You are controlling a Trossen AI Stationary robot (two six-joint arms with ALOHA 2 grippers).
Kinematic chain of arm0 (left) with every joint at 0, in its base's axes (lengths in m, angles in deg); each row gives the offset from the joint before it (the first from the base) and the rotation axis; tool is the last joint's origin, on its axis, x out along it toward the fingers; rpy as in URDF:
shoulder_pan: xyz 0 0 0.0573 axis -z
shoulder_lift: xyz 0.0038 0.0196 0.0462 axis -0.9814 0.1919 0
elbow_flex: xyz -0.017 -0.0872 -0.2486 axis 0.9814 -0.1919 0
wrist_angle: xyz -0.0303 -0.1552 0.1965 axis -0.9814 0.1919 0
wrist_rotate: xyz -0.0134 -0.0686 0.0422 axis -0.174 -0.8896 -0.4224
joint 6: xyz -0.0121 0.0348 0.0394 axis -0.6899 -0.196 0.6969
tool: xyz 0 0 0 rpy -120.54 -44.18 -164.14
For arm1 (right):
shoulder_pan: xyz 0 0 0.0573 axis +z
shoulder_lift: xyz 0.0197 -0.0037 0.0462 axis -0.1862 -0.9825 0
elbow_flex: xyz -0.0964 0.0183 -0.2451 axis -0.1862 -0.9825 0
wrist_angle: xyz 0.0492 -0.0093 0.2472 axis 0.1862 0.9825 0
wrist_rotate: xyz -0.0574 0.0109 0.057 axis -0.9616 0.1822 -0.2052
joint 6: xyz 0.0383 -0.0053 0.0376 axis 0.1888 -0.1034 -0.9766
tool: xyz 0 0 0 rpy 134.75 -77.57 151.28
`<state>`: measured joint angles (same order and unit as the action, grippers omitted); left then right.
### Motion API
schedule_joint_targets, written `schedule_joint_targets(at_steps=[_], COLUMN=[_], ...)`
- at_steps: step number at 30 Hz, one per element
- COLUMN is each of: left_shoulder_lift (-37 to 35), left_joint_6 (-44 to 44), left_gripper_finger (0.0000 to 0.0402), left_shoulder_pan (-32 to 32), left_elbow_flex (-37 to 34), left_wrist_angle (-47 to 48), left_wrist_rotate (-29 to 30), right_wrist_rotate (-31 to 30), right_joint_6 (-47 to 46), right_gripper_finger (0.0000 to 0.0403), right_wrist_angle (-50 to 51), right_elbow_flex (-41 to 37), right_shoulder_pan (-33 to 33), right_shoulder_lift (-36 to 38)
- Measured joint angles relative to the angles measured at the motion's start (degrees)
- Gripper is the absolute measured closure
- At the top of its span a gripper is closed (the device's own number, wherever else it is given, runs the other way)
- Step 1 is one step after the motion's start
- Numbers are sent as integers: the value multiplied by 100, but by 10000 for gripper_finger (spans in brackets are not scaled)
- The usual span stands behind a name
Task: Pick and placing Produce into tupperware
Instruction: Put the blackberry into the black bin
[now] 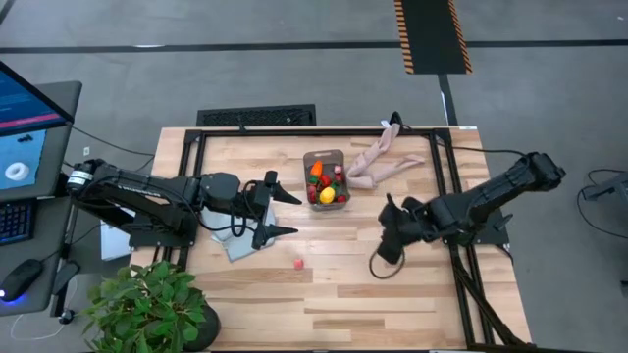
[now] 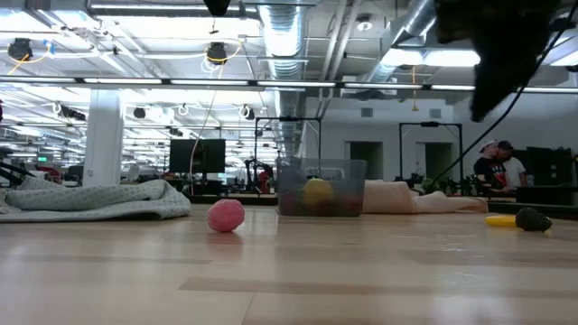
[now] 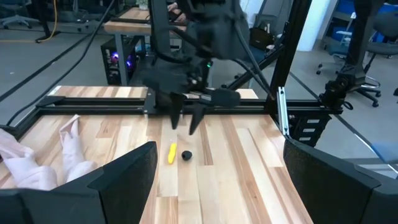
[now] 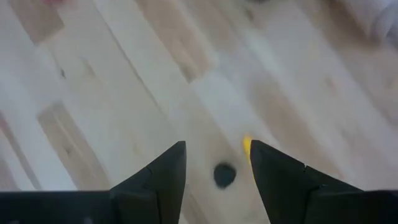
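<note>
Right gripper [image 4: 217, 163] hovers with fingers parted and empty over the small dark round berry [image 4: 224, 175] beside a yellow banana piece [image 4: 246, 145] on the bench. Next: descend, close, carry to the clear rectangular plastic tub [image 1: 328, 179]. Left gripper [image 1: 287, 213] waits wide open.

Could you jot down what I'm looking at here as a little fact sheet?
Setting: wooden table, two dark arms
Tupperware: clear tub near the far middle, already holding a carrot, a lemon and red pieces
Loose produce: pink berry alone on the wood; small banana and dark berry side by side
Right gripper: jaws open, hovering above the dark berry and banana
Left gripper: jaws open wide, waiting left of the tub
Other items: grey cloth, beige limb-shaped object, potted plant
</note>
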<state>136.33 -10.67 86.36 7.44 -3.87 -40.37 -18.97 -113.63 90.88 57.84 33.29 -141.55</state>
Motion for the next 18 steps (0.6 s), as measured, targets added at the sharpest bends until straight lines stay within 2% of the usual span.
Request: schedule_joint_targets(at_steps=[7,13,18], left_shoulder_lift=[0,0,0], left_joint_6=[0,-2,-4], left_gripper_finger=[62,62,62], left_shoulder_pan=[0,0,0], left_elbow_flex=[2,2,2], left_wrist_angle=[-4,-2,-2], left_wrist_rotate=[0,0,0], right_wrist_rotate=[4,56,96], right_joint_6=[-1034,-1322,-1554], right_gripper_finger=[184,166,159], right_wrist_angle=[-53,-710,-820], right_elbow_flex=[-693,-1182,-1426], right_shoulder_pan=[493,612,632], right_shoulder_lift=[-2,-2,-2])
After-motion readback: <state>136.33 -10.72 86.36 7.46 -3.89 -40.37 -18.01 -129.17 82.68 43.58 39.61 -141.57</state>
